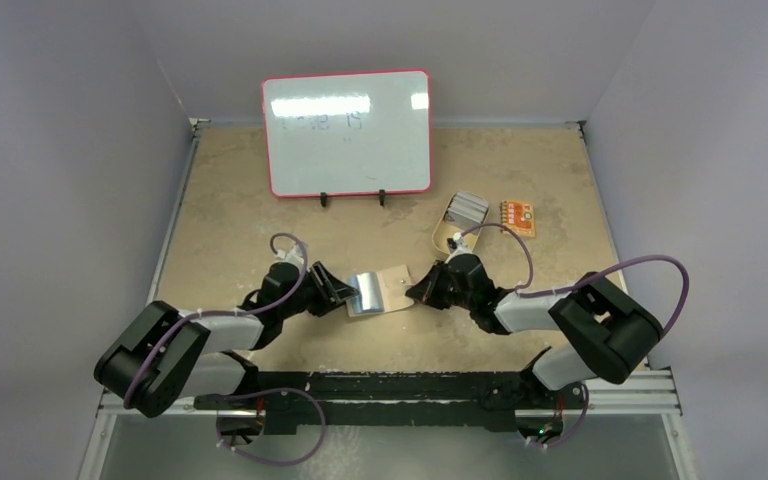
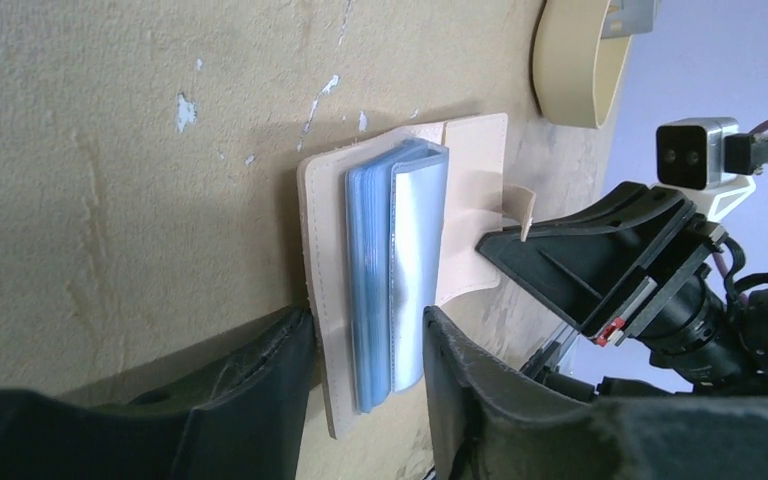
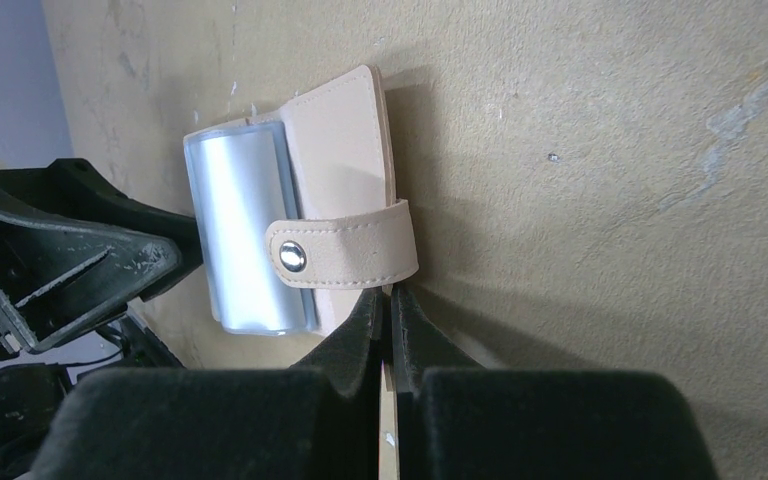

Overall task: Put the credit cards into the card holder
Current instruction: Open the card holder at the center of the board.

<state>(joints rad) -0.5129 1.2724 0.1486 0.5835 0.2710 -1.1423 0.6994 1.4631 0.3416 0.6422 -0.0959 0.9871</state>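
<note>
Because the card holder (image 1: 392, 286) is soft, leather-like sheet wrapped round a springy block of clear sleeves (image 2: 400, 270), it will likely flop and try to fold shut unless both covers are pinned. It also looks light enough to slide on the table (image 1: 230, 200) at a nudge. It lies open at the middle of the table, between the two arms.

The left end effector (image 2: 368, 330) straddles the sleeve block and the cover under it, its jaws partly apart and still closing on them. The right end effector (image 3: 387, 300) is closed almost to nothing on a thin tan edge of the holder, just below the snap strap (image 3: 350, 250) that lies across the sleeves. Those seem sensible places to hold: a cover edge on the right, sleeves and cover together on the left.

The credit cards (image 1: 467, 207) lie in a tan oval dish (image 1: 438, 230) beyond the right arm, near the holder but apart from it. They are thin, stiff and probably slippery, so an exposed edge is the place to pinch; how they are stacked is too small to tell.

Room is ample leftward and toward the whiteboard (image 1: 347, 132). The tight spots are the dish rim, a small orange item (image 1: 518, 216) beside it, and the two end effectors facing closely across the holder.
</note>
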